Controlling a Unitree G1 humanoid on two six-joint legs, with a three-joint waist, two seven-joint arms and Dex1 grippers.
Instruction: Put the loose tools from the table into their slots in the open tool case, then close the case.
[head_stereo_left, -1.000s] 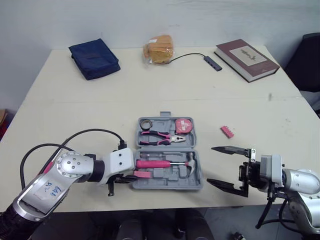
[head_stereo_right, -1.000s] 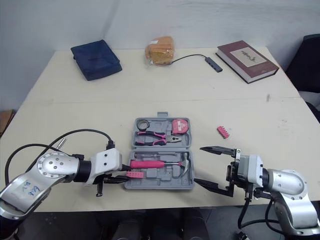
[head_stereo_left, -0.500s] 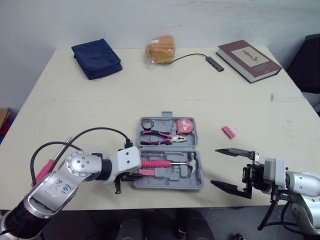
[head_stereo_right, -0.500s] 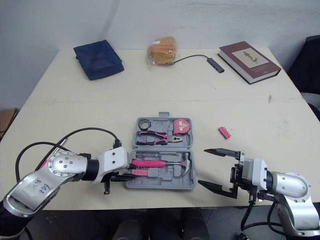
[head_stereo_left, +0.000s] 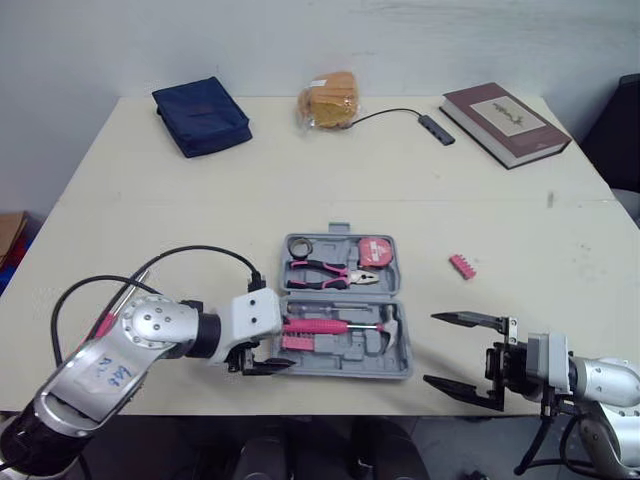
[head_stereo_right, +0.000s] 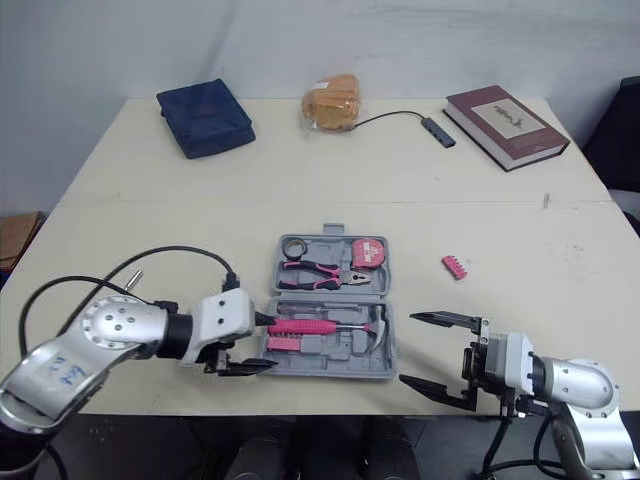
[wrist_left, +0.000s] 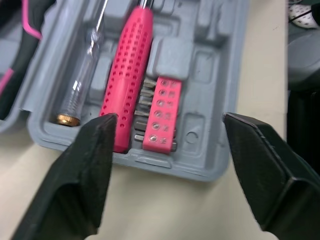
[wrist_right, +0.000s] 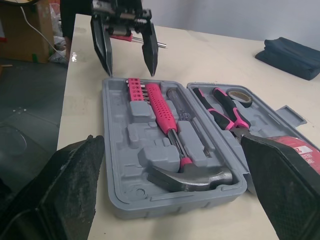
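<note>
The left gripper (wrist_left: 169, 119) is spread open and empty at the left end of the tool case (head_stereo_left: 402, 366), one finger (wrist_left: 89, 165) on each side of that end. Between them, a pink bit holder (wrist_left: 161, 112) sits in its slot, just beside the hammer's pink handle (wrist_left: 127, 75) and a clear tester screwdriver (wrist_left: 82, 75). The hammer's head lies at the case's right end. In the opened-out lid half are pliers (head_stereo_left: 325, 272), a tape measure (head_stereo_left: 375, 250) and a tape roll (head_stereo_left: 297, 245). The right gripper (head_stereo_left: 431, 349) is also released, holding nothing, just off the case's right end. A loose pink bit strip (head_stereo_left: 461, 265) lies on the table (head_stereo_left: 150, 230) right of the lid. The case stands open
</note>
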